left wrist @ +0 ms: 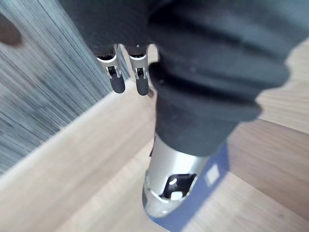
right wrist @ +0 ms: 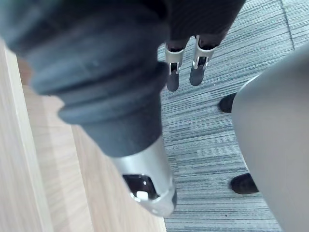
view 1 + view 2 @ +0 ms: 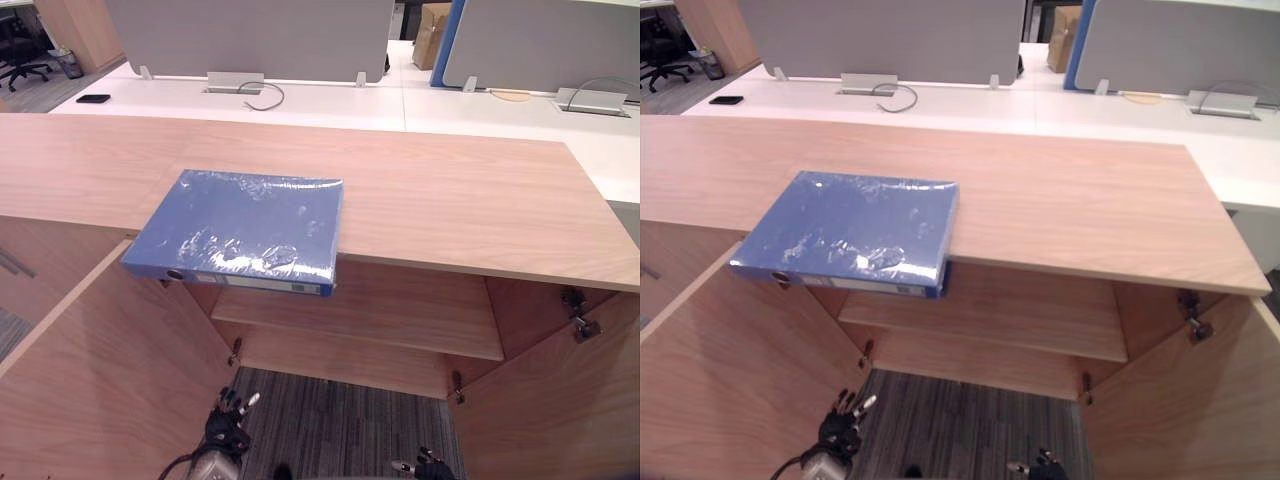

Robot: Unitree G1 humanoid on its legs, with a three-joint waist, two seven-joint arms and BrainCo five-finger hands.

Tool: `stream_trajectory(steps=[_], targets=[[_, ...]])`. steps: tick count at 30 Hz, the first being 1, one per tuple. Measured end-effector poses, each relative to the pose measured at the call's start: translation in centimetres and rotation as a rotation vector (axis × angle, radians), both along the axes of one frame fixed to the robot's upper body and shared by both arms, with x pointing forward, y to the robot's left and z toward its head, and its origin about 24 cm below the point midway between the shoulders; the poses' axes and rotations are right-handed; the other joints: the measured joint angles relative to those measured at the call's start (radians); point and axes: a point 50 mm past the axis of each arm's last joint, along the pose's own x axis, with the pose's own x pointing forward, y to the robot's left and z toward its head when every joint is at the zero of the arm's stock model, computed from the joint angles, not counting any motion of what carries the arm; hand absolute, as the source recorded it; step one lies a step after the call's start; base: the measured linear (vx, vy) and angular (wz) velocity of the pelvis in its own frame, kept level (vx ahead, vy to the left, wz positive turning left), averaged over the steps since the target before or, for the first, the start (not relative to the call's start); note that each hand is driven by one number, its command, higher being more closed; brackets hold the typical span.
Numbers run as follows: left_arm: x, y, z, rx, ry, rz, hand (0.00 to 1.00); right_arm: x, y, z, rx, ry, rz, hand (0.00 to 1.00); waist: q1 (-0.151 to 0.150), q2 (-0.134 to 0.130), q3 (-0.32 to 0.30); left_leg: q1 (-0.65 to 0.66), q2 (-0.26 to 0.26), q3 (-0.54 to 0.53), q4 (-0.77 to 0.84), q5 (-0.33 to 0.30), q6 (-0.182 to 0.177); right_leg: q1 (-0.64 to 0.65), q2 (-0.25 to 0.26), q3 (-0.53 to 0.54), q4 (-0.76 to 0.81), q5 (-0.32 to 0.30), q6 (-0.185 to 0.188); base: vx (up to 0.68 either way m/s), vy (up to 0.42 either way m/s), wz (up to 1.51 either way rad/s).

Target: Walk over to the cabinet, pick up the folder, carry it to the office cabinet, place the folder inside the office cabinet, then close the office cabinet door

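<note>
No readable text, folder (image 3: 240, 225) spine label (image 3: 262, 283) — illegible

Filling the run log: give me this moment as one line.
stage: before pickup | folder: on cabinet top, overhanging edge | doors: open | left hand: open, low | right hand: open, low

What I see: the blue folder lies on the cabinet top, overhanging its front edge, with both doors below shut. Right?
Wrong on the doors. The blue folder does lie on the cabinet top, overhanging its front edge, but both doors below stand open, as the left eye view shows.
</note>
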Motion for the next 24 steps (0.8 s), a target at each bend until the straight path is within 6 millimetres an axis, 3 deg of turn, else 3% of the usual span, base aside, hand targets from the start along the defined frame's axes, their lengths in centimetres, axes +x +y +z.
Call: stream_trajectory(steps=[6, 9, 11, 18, 24], targets=[[2.7, -0.6, 4.6, -0.064, -0.275, 0.038, 0.00, 0.2, 0.0, 0.0, -0.029, 0.014, 0.101, 0.00, 0.003, -0.001, -0.016, -0.001, 0.001, -0.031, -0.047, 0.037, 0.006, -0.010, 0.003, -0.027, 0.001, 0.007, 0.002, -0.05, -0.014, 0.12], [3.0, 0.5, 6.6, -0.051, -0.361, 0.124, 0.00, 0.3, 0.1, 0.0, -0.030, 0.017, 0.111, 0.00, 0.007, -0.001, -0.016, -0.008, 0.000, -0.038, -0.055, 0.047, 0.008, -0.018, 0.002, -0.030, 0.000, 0.016, 0.005, -0.07, 0.019, 0.07], [3.3, 1.8, 9.1, 0.002, -0.462, 0.210, 0.00, 0.3, 0.0, 0.0, -0.037, 0.019, 0.109, 0.00, 0.011, -0.001, -0.016, -0.019, -0.005, -0.050, -0.055, 0.054, 0.012, -0.024, -0.005, -0.038, -0.003, 0.018, 0.006, -0.09, 0.028, 0.13], [3.2, 5.0, 18.1, 0.538, -0.678, 0.337, 0.00, 0.2, -0.1, 0.0, -0.048, 0.024, 0.124, 0.00, 0.032, -0.005, -0.015, -0.048, -0.015, -0.077, -0.055, 0.071, 0.018, -0.037, -0.011, -0.054, -0.009, 0.024, 0.013, -0.04, 0.017, 0.11], [1.9, 5.4, 22.5, 0.850, -0.731, 0.484, 0.00, 0.3, 0.0, 0.0, -0.047, 0.018, 0.110, 0.00, 0.038, -0.014, -0.016, -0.064, -0.013, -0.083, -0.054, 0.076, 0.016, -0.044, -0.004, -0.049, -0.008, 0.030, 0.014, 0.00, 0.000, 0.03]])
